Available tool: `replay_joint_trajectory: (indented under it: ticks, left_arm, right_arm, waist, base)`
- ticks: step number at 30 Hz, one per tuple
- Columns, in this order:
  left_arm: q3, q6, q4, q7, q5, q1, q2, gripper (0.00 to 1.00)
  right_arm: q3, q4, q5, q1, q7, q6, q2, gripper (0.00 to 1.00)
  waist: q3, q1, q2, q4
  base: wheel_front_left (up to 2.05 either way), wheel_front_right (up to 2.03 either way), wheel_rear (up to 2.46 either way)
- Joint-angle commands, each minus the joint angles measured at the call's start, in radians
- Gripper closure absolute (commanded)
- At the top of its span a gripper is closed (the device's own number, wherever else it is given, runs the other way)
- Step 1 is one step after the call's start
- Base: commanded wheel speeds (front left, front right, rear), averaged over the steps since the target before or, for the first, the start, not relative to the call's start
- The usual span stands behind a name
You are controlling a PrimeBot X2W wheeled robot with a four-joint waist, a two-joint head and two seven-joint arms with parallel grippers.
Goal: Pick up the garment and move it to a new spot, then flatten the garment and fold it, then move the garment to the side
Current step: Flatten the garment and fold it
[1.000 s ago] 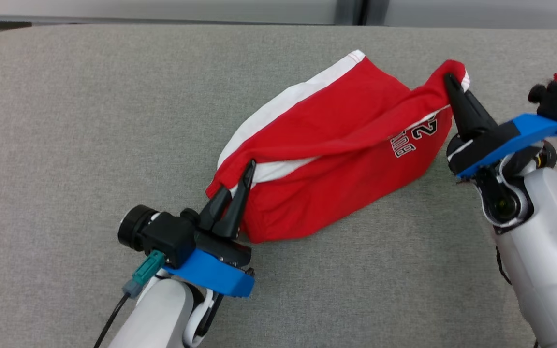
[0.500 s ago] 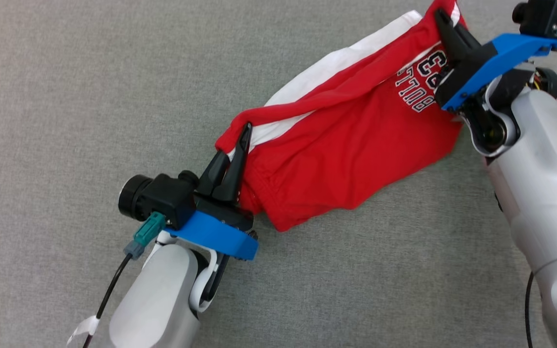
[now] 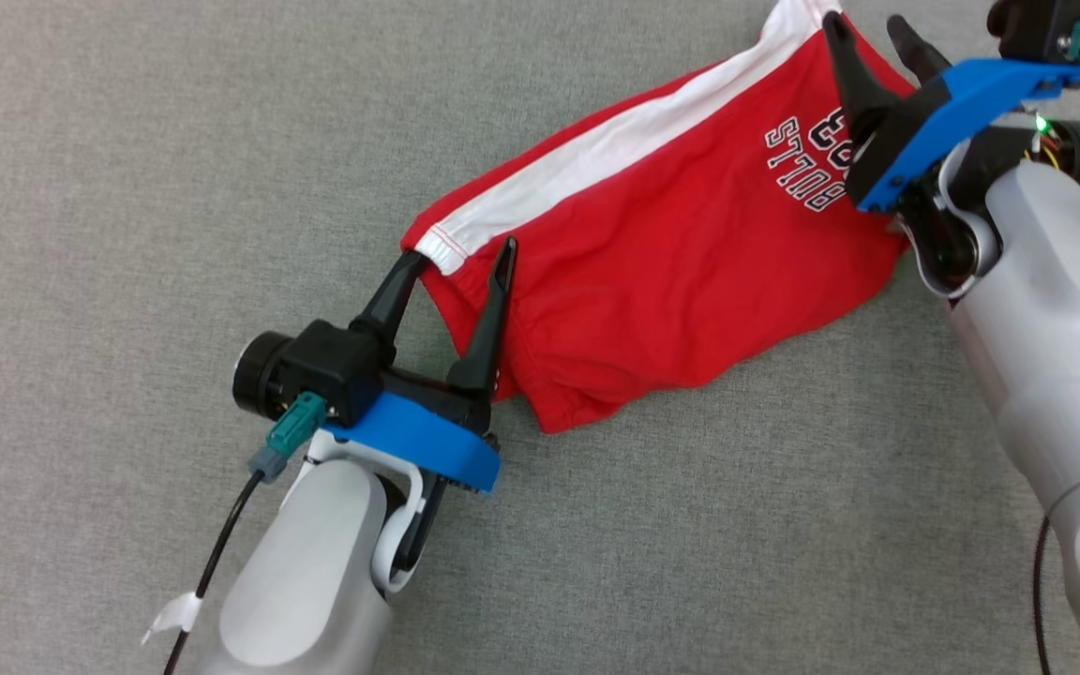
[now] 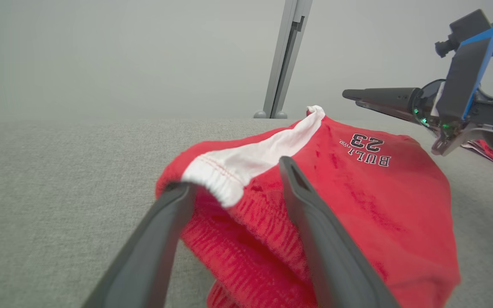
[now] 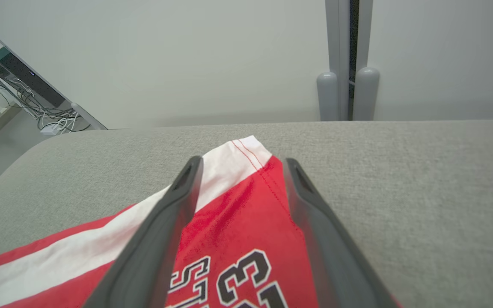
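- Left gripper (image 3: 458,255), lower left of centre in the head view: fingers spread wide, straddling the white-hemmed corner of the garment (image 3: 671,234). Nothing is clamped. Whether the fingertips touch the cloth cannot be determined.
- Right gripper (image 3: 863,23), upper right: fingers apart above the garment's far corner, holding nothing.
- Garment: red with a white stripe, lying flat on the grey counter (image 3: 127,187), running diagonally from centre to upper right.
- In the head view the frame's top edge cuts off the far corner, and the right gripper covers part of the printed lettering.
- Change: half a second earlier both grippers were pinched shut on a raised fold. That fold now lies down.
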Motion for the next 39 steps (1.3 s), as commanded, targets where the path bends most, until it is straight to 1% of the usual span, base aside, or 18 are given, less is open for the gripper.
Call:
replay_joint_trajectory:
  ticks: [1, 7, 13, 17, 21, 24, 27, 35, 39]
  left_arm:
    - [0.005, 0.000, 0.003, -0.004, 0.007, 0.013, -0.003, 0.00]
    - [0.005, 0.000, -0.011, -0.004, 0.026, 0.083, -0.004, 0.00]
    - [0.029, 0.000, -0.049, -0.004, 0.062, 0.164, -0.004, 0.00]
    - [0.082, 0.001, -0.093, -0.004, 0.094, 0.209, 0.000, 0.00]
    - [0.153, 0.022, -0.152, -0.004, 0.126, 0.243, -0.001, 0.00]
    - [0.198, 0.036, -0.202, -0.004, 0.138, 0.260, -0.003, 0.00]
    - [0.224, 0.047, -0.236, -0.004, 0.145, 0.273, -0.004, 0.00]
    - [0.250, 0.081, -0.264, -0.004, 0.124, 0.282, -0.005, 0.00]
    - [0.247, 0.088, -0.269, -0.004, 0.119, 0.284, -0.005, 0.00]
  right_arm:
    - [0.012, 0.001, 0.010, 0.027, -0.011, 0.001, -0.012, 0.00]
    - [0.086, -0.012, 0.016, 0.080, -0.041, 0.001, -0.077, 0.00]
    - [0.132, 0.007, 0.045, 0.131, -0.051, 0.001, -0.133, 0.00]
    - [0.167, 0.022, 0.048, 0.153, -0.054, 0.001, -0.161, 0.00]
    - [0.197, 0.035, 0.050, 0.160, -0.052, 0.001, -0.181, 0.00]
    - [0.216, 0.051, 0.051, 0.154, -0.045, 0.001, -0.190, 0.00]
    - [0.230, 0.069, 0.053, 0.141, -0.037, 0.001, -0.200, 0.00]
    - [0.256, 0.102, 0.067, 0.134, -0.002, 0.001, -0.209, 0.00]
    - [0.272, 0.100, 0.082, 0.144, 0.021, 0.001, -0.195, 0.00]
  waist:
    - [-0.011, 0.0001, -0.0001, -0.004]
    - [-0.054, 0.0001, -0.0001, -0.004]
    - [-0.090, 0.0001, -0.0001, 0.010]
    - [-0.104, 0.0001, -0.0001, 0.022]
    - [-0.107, 0.0001, -0.0001, 0.034]
    - [-0.103, 0.0001, -0.0001, 0.044]
    - [-0.097, 0.0001, -0.0001, 0.056]
    - [-0.080, 0.0001, -0.0001, 0.082]
    - [-0.075, 0.0001, -0.0001, 0.088]
  base:
    - [0.00, 0.00, 0.00]
    - [0.00, 0.00, 0.00]
    - [0.00, 0.00, 0.00]
    - [0.00, 0.00, 0.00]
    - [0.00, 0.00, 0.00]
    - [0.00, 0.00, 0.00]
    - [0.00, 0.00, 0.00]
    - [0.00, 0.00, 0.00]
    - [0.00, 0.00, 0.00]
